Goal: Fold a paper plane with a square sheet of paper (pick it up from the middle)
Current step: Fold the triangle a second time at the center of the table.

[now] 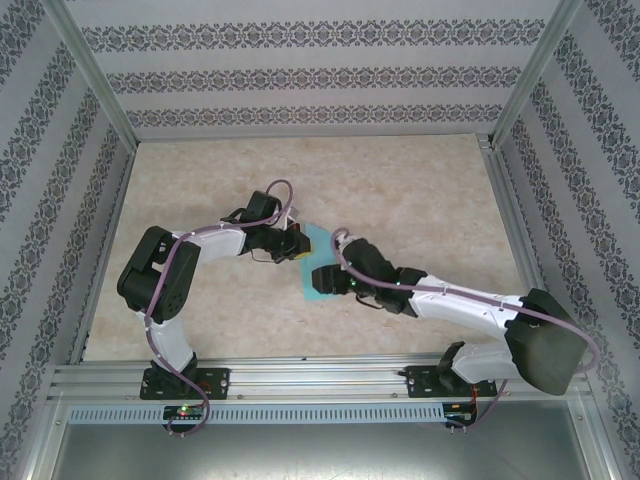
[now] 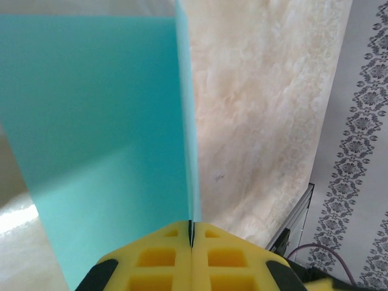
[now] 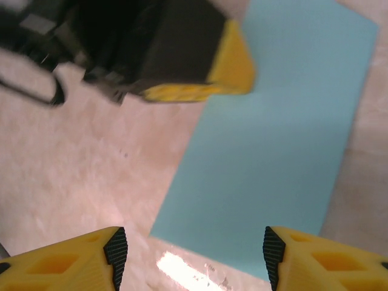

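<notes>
Left end effector (image 2: pixel 191 233) is clamped on the paper's (image 2: pixel 103 121) raised edge. Right end effector (image 3: pixel 195 251) hangs above it, jaws apart, over the desk (image 3: pixel 85 170).

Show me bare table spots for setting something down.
Bare: the beige marbled tabletop along the patterned back wall, and the near strip between the arm bases. Crowded: the middle, where the left gripper clamps the thin teal paper sheet beside the open right gripper.
</notes>
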Controlling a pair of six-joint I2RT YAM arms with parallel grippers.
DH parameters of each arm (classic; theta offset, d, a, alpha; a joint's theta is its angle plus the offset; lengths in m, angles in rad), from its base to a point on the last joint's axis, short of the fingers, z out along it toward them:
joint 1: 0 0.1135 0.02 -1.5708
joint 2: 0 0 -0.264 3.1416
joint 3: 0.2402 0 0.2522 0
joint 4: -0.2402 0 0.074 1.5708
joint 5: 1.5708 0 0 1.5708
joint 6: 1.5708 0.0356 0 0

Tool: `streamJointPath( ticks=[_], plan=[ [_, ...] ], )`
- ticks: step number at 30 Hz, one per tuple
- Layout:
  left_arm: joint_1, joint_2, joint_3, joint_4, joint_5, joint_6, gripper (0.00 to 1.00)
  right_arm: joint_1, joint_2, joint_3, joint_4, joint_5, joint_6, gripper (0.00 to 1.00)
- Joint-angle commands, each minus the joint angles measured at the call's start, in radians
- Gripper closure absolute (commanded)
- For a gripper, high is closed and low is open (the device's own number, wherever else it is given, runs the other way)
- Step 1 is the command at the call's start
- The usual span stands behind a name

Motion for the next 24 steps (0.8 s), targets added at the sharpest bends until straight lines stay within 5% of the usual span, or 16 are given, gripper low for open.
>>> streamJointPath(
  ticks=[1, 14, 24],
  plan=[
    [-0.013, -0.003, 0.005, -0.046, 0.017, 0.024, 1.00, 0.096, 0.044, 0.077, -0.120, 0.232, -0.174, 0.35],
    [-0.016, -0.012, 0.000, -0.036, 0.018, 0.005, 0.99, 0.249, 0.328, 0.340, -0.376, 0.490, -0.239, 0.33],
    [-0.016, -0.012, 0.007, -0.039, 0.019, 0.002, 0.99, 0.254, 0.369, 0.368, -0.411, 0.512, -0.241, 0.57]
  ],
)
